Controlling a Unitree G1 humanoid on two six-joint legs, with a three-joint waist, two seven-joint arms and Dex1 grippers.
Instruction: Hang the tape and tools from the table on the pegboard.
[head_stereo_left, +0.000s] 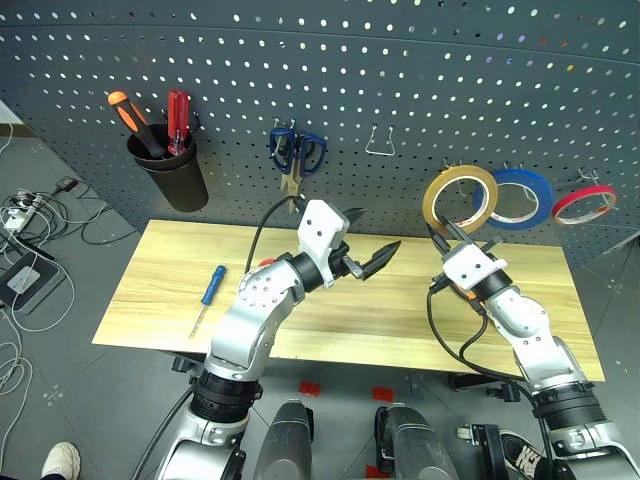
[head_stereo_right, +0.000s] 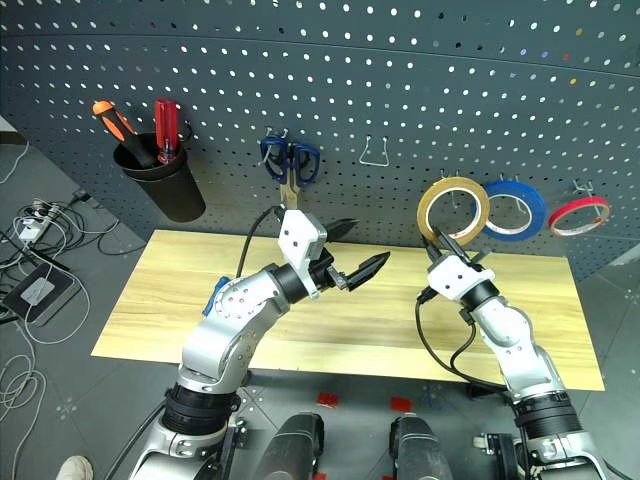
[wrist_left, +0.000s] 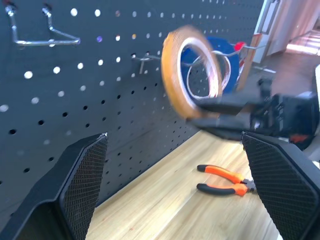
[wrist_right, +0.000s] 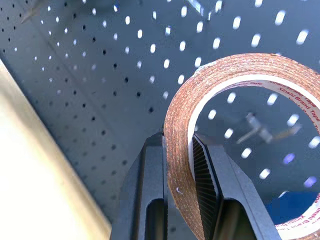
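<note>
The tan see-through tape (head_stereo_left: 460, 200) is held up against the pegboard (head_stereo_left: 420, 80), just left of the blue roll (head_stereo_left: 521, 197). My right gripper (head_stereo_left: 447, 236) is shut on the ring's lower band, and its fingers (wrist_right: 150, 190) pinch it from both sides. A metal hook (wrist_right: 260, 131) shows through the ring; I cannot tell whether they touch. My left gripper (head_stereo_left: 370, 240) hangs open and empty over the middle of the table (head_stereo_left: 400, 320). The orange-and-black pliers (wrist_left: 225, 181) lie on the wood below the tape. The blue-handled screwdriver (head_stereo_left: 209, 290) lies at the table's left.
A thin red roll (head_stereo_left: 585, 203) hangs right of the blue one. Blue-handled scissors (head_stereo_left: 296, 150) hang left of centre, beside a bare wire hook (head_stereo_left: 378, 146). A black cup (head_stereo_left: 170, 172) holding orange and red screwdrivers is mounted at the far left. Cables lie on the floor to the left.
</note>
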